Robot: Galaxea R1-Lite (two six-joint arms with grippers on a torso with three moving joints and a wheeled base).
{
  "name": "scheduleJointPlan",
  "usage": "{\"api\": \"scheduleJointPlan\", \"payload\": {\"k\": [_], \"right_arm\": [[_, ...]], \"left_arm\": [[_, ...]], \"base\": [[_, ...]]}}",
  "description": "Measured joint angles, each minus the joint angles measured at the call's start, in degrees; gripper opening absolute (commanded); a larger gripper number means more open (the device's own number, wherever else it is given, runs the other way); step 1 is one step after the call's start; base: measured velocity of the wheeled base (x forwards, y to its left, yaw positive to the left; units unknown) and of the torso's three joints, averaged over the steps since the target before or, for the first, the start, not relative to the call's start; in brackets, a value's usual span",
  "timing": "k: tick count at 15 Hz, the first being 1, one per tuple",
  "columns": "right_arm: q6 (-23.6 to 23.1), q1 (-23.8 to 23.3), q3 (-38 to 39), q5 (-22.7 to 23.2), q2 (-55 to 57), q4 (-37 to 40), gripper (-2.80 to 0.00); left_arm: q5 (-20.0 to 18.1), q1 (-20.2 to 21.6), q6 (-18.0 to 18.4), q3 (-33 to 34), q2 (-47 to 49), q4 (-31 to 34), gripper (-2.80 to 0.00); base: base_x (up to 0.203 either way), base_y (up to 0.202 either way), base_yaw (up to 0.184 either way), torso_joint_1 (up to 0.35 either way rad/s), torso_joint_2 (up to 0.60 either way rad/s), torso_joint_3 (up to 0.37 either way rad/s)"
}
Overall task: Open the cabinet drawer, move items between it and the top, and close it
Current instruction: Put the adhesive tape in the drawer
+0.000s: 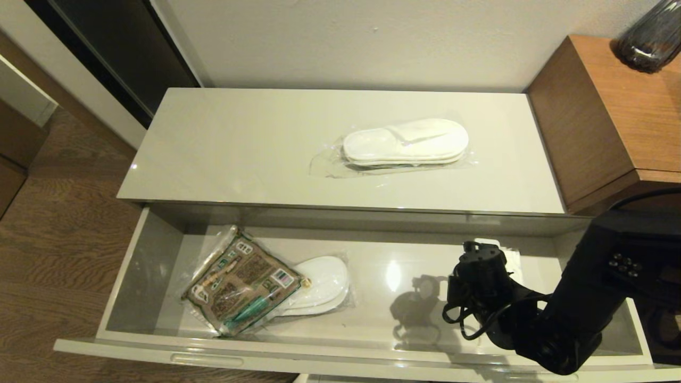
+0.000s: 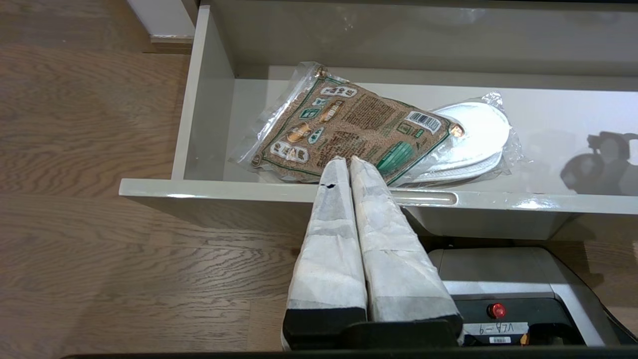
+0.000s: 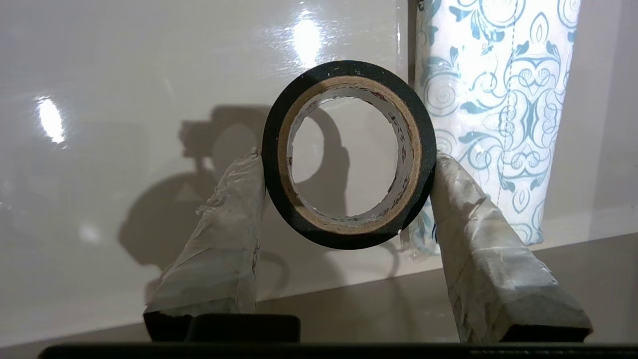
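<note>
The cabinet drawer [image 1: 133, 266] stands pulled out below the glossy off-white top [image 1: 239, 149]. One wrapped pair of white slippers [image 1: 407, 141] lies on the top. In the drawer's left half a brown-and-green packet [image 1: 242, 279] rests partly over another slipper pair [image 1: 324, 282]. My right gripper [image 3: 349, 157] is down in the drawer's right part, shut on a black tape roll [image 3: 269, 154] held by its outer rim just above the drawer floor. My left gripper [image 2: 344, 160] is shut and empty, level with the drawer's front edge [image 2: 224, 188] near the packet [image 2: 349, 124].
A white packet with blue floral print [image 3: 503, 99] lies in the drawer beside the tape roll. A brown wooden side unit [image 1: 601, 122] with a dark vase [image 1: 649, 37] stands to the right. Wood floor lies to the left; the robot's base [image 2: 508, 279] sits below the drawer front.
</note>
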Motion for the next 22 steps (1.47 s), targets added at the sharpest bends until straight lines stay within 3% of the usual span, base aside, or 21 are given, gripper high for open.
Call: {"api": "scheduleJointPlan", "payload": {"k": [8,9,19,22], "right_arm": [[-0.69,-1.93,-4.21,-0.06,1.75,3.59,-2.80],[-0.70,-2.35,-4.54,-0.09,1.81,4.10,0.00],[-0.97,-3.20,-5.12,-0.04,-1.53,7.16,0.00],[-1.15,-3.14,-5.36,0.27,-6.49,11.33,0.00]], "left_arm": [[0.00,-0.05,-0.03,0.00,0.00,0.00,-2.80],[0.02,-0.02,0.00,0.00,0.00,-0.01,-2.80],[0.00,-0.05,0.00,0.00,0.00,0.00,-2.80],[0.00,-0.05,0.01,0.00,0.00,0.00,-2.80]], "base": [[0.000,0.000,0.000,0.000,0.00,0.000],[0.000,0.000,0.000,0.000,0.00,0.000],[0.000,0.000,0.000,0.000,0.00,0.000],[0.000,0.000,0.000,0.000,0.00,0.000]]}}
